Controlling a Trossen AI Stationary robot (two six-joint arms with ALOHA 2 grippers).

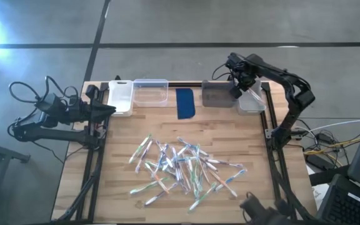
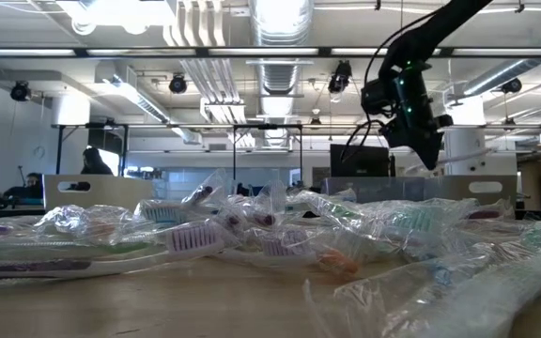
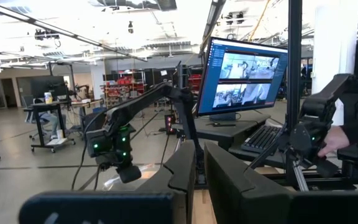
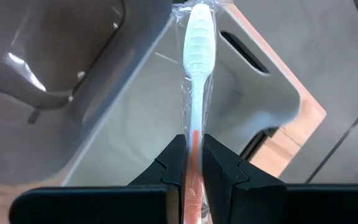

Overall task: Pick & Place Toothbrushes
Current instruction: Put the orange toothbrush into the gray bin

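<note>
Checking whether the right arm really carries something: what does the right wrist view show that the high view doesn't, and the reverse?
Only the right wrist view shows the right tool shut on a wrapped toothbrush, white with an orange handle, hanging over a light bin beside a grey bin.

Only the high view shows the pile of toothbrushes on the table, the blue pad and the left tool parked at the left edge.

Both show the right tool over the two right-hand bins.
</note>
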